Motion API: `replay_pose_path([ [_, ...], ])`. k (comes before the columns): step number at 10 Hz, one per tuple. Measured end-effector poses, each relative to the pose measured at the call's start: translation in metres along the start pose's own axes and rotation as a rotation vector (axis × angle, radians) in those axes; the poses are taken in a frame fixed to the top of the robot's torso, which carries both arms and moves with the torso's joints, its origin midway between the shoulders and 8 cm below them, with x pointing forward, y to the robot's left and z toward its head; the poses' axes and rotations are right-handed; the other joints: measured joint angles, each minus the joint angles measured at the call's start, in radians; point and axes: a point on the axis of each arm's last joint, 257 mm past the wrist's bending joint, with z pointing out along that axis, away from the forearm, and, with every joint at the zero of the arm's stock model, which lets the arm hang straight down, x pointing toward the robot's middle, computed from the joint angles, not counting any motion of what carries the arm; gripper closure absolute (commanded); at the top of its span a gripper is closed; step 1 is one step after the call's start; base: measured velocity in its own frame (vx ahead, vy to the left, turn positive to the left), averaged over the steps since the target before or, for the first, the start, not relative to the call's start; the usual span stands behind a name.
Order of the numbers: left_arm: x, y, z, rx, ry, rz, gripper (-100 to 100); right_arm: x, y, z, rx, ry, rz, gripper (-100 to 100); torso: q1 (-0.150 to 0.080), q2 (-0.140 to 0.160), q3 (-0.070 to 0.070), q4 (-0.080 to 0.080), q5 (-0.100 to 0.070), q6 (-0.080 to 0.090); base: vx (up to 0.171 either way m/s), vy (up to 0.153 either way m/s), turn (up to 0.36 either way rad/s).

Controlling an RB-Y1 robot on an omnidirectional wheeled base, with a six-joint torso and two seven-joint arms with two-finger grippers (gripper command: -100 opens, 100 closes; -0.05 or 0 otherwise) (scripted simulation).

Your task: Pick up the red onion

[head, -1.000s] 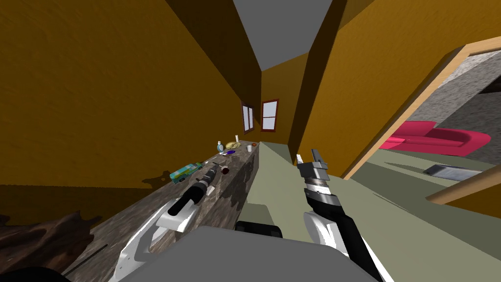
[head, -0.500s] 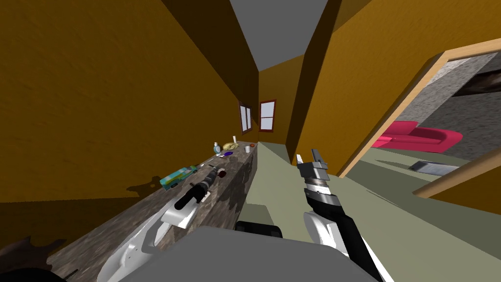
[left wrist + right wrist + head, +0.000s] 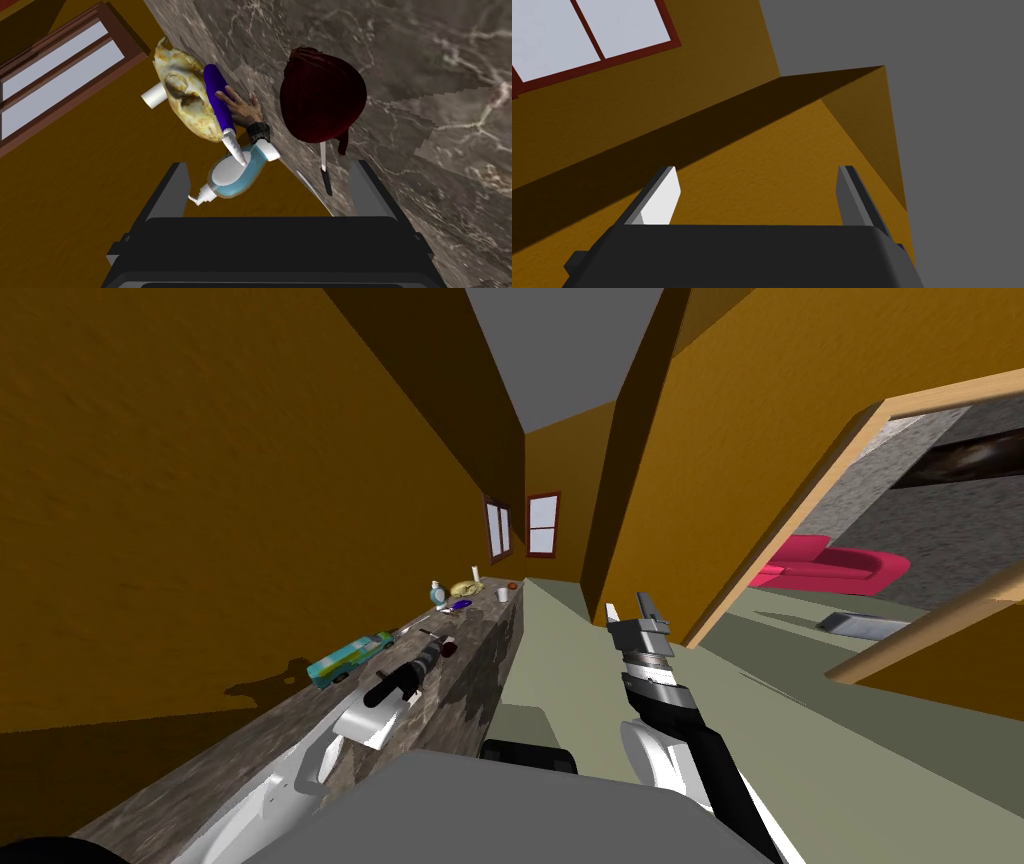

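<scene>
We are holding both the left gripper (image 3: 270,197) and the right gripper (image 3: 757,197) open and empty. Just ahead of the left one, the red onion (image 3: 320,102) is lying on the marbled counter (image 3: 430,70), dark maroon, round, with a dry tail.

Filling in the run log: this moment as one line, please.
phase: reach | left gripper: open, red onion just ahead on counter, not gripped | right gripper: open, holding nothing

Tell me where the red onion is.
Left wrist view: the red onion sits on the marbled counter on my left, just ahead of the open left end effector, near a thin black-handled tool.
</scene>
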Motion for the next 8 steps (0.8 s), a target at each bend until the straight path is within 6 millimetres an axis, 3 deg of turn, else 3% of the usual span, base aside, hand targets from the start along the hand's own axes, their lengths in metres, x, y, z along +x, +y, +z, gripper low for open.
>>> replay_pose_path([
  [5, 0.008, 0.046, 0.008, -0.139, 0.030, -0.004, -100, 0.000, 0.000, 0.000, 0.000, 0.000, 0.000, 0, 0.000, 0.001, 0.001, 0.000, 0.000, 0.000, 0.031, 0.003, -0.038],
  [6, 0.008, 0.047, 0.008, -0.143, 0.030, -0.005, 0, 0.000, 0.000, 0.000, 0.000, 0.000, 0.000, 0, 0.000, 0.002, 0.001, 0.000, 0.000, 0.000, 0.000, 0.000, 0.000],
  [7, 0.008, 0.047, 0.008, -0.143, 0.030, -0.005, -100, 0.000, 0.000, 0.000, 0.000, 0.000, 0.000, 0, 0.000, 0.003, 0.002, 0.001, 0.000, 0.000, 0.003, -0.021, -0.009],
  [8, 0.005, 0.051, 0.010, -0.148, 0.031, -0.010, -100, 0.000, 0.000, 0.000, 0.000, 0.000, 0.000, 0, -0.001, 0.003, 0.002, 0.001, 0.000, 0.000, 0.003, -0.035, -0.003],
])
